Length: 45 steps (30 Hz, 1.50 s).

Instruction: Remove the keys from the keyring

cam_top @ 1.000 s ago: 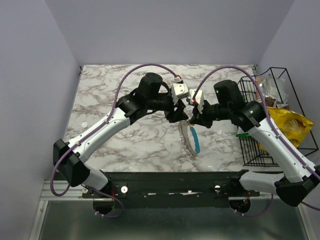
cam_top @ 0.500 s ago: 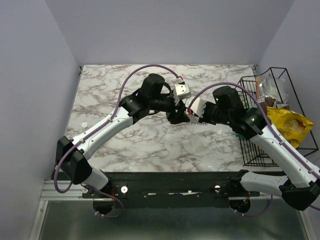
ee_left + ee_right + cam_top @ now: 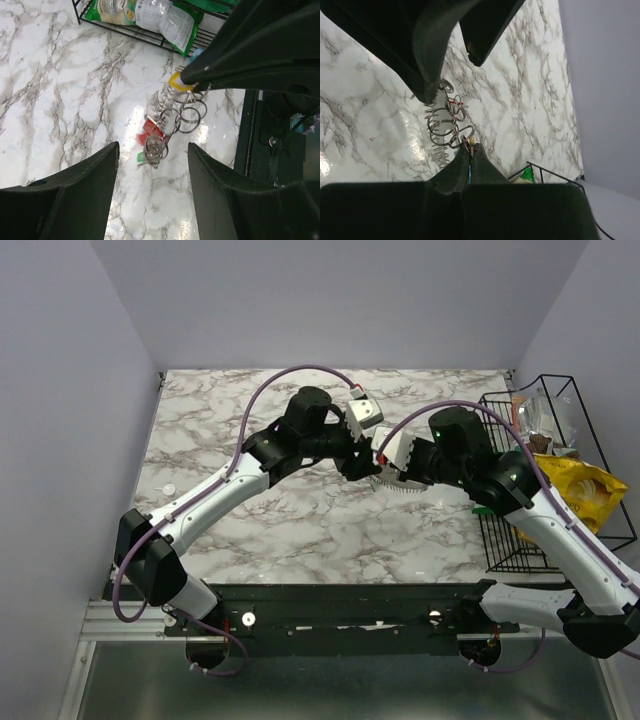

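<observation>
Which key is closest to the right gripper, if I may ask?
The yellow key, right at the right gripper's tips; the red key and green key sit farther off.

a white table [image 3: 250, 530] with grey marble veins fills the middle, between pale lilac walls [image 3: 60, 390]. at its right edge stands a black wire basket [image 3: 497, 540]. inside it lie a yellow snack bag [image 3: 580, 490] and a clear packet [image 3: 545, 420] with brown contents. a small white round thing [image 3: 168, 487] lies near the left edge of the table.
</observation>
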Motion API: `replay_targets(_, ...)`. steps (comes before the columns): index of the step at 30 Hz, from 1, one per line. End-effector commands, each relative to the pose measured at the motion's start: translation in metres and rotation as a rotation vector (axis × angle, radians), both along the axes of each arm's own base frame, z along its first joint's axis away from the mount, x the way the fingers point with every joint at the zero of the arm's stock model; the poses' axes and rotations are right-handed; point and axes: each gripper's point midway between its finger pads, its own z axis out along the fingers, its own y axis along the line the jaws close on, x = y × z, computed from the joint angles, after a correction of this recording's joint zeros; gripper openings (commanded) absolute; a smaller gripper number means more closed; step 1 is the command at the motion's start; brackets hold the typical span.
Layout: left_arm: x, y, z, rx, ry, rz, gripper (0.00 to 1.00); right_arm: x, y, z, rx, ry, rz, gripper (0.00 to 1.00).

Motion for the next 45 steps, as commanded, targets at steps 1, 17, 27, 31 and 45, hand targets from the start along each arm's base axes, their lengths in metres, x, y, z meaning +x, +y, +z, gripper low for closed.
replay_targets(1, -0.010, 0.004, 0.010, -0.068, 0.062, -0.063, 0.66, -0.016, 0.012, 0.022, 0.095, -0.018, 0.085, 0.01)
replay_targets(17, -0.039, 0.007, 0.054, -0.207, 0.103, -0.244, 0.67, -0.039, 0.033, 0.007, 0.160, 0.106, 0.197, 0.01)
replay_targets(27, -0.052, -0.004, 0.055, -0.215, 0.125, -0.305, 0.60, -0.041, 0.042, 0.001, 0.183, 0.160, 0.209, 0.01)
replay_targets(31, -0.057, -0.006, 0.053, -0.222, 0.148, -0.326, 0.57, -0.043, 0.044, 0.002, 0.212, 0.184, 0.220, 0.01)
replay_targets(45, -0.071, -0.008, 0.041, -0.199, 0.160, -0.380, 0.43, -0.039, 0.043, 0.009, 0.262, 0.184, 0.198, 0.01)
